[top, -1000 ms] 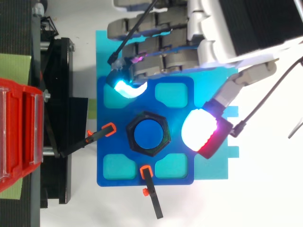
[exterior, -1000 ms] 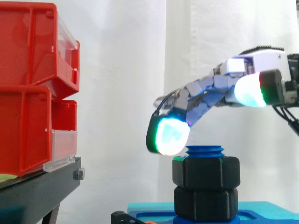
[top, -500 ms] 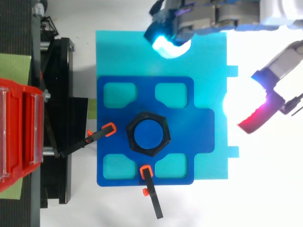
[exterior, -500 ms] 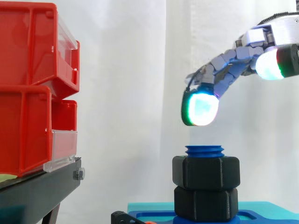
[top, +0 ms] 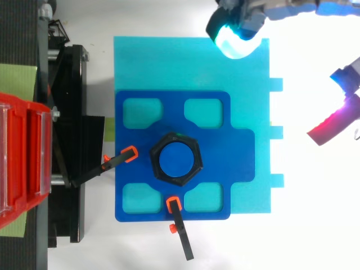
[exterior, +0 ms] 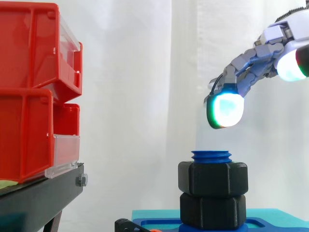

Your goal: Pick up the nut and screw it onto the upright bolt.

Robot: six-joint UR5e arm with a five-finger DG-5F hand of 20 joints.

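Above and right of the bolt: the hand is hovering in the side view, well apart from the threads, reaching in from the right edge.
Fingers: they are hanging loose and spread, gripping nothing; one glowing cyan-green pad is facing down and right.
From above: that pad is floating over the upper edge of the cyan base, while the thumb, glowing magenta and red, is standing off past the base's right side.
Bolt: the blue bolt is standing upright, its top threads showing just above the nuts.
Upper nut: the black upper nut is sitting around the bolt, resting on the one below; from above its hexagon is ringing the bolt's blue top.
Lower nut: the black lower nut is sitting on the blue plate.
Blue plate: it is lying on the cyan base.
Clamps: two black clamps with orange tips are lying on the plate's left and lower edges, tips just beside the nut.
Left side: red bins are sitting stacked on the black stand, before the white curtain.
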